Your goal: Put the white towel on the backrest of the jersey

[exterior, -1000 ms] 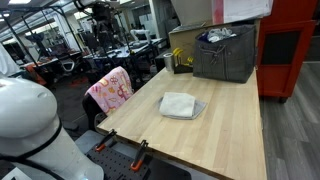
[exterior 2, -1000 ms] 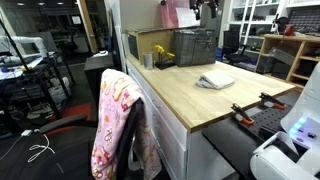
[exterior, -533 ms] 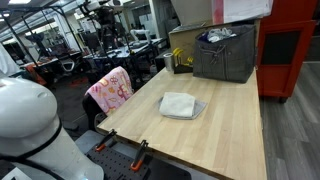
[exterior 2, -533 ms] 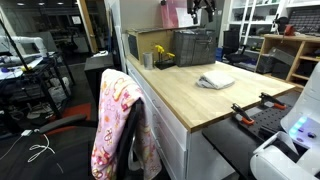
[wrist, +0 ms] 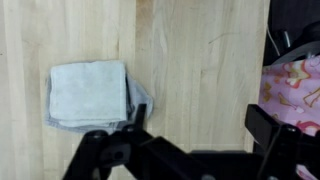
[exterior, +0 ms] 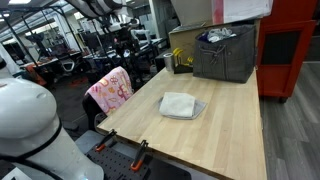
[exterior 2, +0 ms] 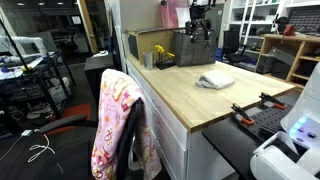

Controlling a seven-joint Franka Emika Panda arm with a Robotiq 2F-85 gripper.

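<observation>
A folded white towel lies on the wooden table, and it shows in both exterior views and in the wrist view. A pink floral jersey hangs over a chair backrest beside the table, and shows at the right edge of the wrist view. My gripper hangs high above the table, open and empty, well above the towel. In the wrist view my gripper has its jaws wide apart over bare wood, to the right of the towel.
A grey fabric basket stands at the table's far end, with a small yellow object beside it. Orange-handled clamps sit at the near table edge. Office chairs and desks stand beyond the jersey's chair.
My arm has come down and moved further into both exterior views. The towel and the jersey have not moved.
</observation>
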